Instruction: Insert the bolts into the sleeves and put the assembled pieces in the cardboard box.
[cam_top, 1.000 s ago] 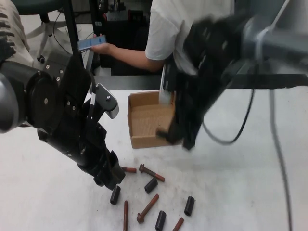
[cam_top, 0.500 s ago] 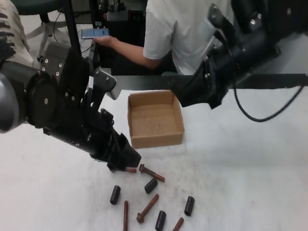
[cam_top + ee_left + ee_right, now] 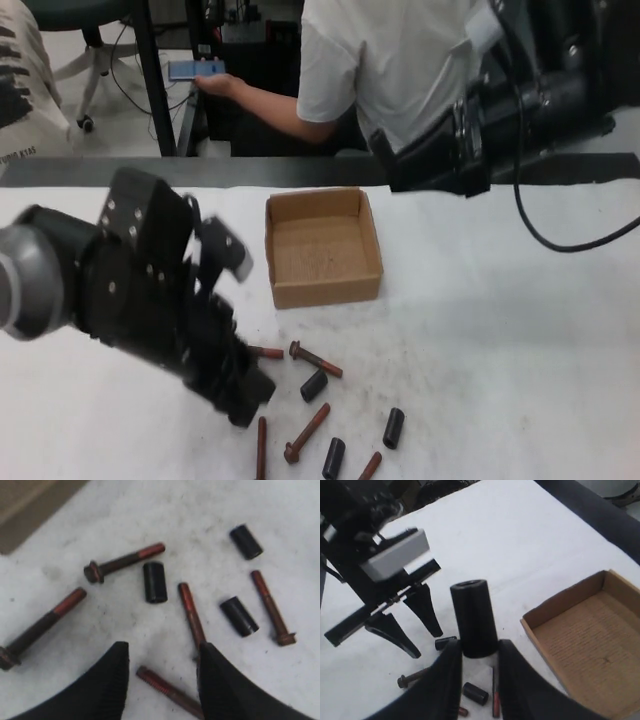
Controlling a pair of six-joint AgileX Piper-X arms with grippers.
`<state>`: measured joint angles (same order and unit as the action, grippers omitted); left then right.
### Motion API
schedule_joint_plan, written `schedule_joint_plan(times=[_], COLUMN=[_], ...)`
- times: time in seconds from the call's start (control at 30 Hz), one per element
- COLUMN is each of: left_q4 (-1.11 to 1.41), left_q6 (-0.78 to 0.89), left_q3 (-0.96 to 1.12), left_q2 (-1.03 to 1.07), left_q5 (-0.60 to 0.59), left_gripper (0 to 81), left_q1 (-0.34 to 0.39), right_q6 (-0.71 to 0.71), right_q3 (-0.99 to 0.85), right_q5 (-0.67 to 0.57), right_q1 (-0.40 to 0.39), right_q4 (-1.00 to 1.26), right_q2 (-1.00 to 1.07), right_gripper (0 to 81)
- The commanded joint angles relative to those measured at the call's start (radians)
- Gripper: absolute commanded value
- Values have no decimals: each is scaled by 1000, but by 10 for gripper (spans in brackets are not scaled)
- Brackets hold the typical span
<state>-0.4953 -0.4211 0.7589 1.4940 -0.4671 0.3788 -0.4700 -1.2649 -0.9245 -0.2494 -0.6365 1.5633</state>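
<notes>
My left gripper (image 3: 162, 650) hangs open low over the scattered parts, a rusty bolt (image 3: 167, 690) lying between its fingers (image 3: 107, 680). Around it lie more bolts (image 3: 122, 562) and several black sleeves (image 3: 155, 581). In the high view the left gripper (image 3: 245, 400) sits at the left edge of the pile, near a bolt (image 3: 315, 358) and a sleeve (image 3: 314, 385). My right gripper (image 3: 477, 647) is shut on an upright black sleeve (image 3: 472, 617), held high at the back right. The cardboard box (image 3: 320, 290) stands empty at mid-table; the right wrist view shows it too (image 3: 540, 617).
The right arm (image 3: 440, 150) and its cable hang over the table's far edge. A person in a white shirt (image 3: 390, 60) sits behind the bench. White cloth to the right of the parts lies bare (image 3: 500, 350).
My left gripper has swung down and toward the front, now covering the leftmost sleeve. The right arm has pulled away from above the box to the back right.
</notes>
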Motion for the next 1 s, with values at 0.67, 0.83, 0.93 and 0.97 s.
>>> schedule_joint_plan(times=[0.67, 0.83, 0.93, 0.97], left_q4=[-674, -690, -624, -586], left_q6=[-139, -76, -148, -172], left_q3=[427, 440, 440, 440], left_q2=[47, 136, 176, 186], left_q5=[318, 318, 366, 393], left_gripper=[483, 483, 483, 483], left_q1=[27, 58, 75, 82], right_q6=[34, 49, 49, 51], right_q3=[-7, -7, -7, -7], right_q5=[-49, -49, -49, -49], right_q1=[3, 3, 3, 3], right_q4=[52, 58, 58, 58], right_q2=[-15, -15, -15, -15], right_gripper=[8, 8, 8, 8])
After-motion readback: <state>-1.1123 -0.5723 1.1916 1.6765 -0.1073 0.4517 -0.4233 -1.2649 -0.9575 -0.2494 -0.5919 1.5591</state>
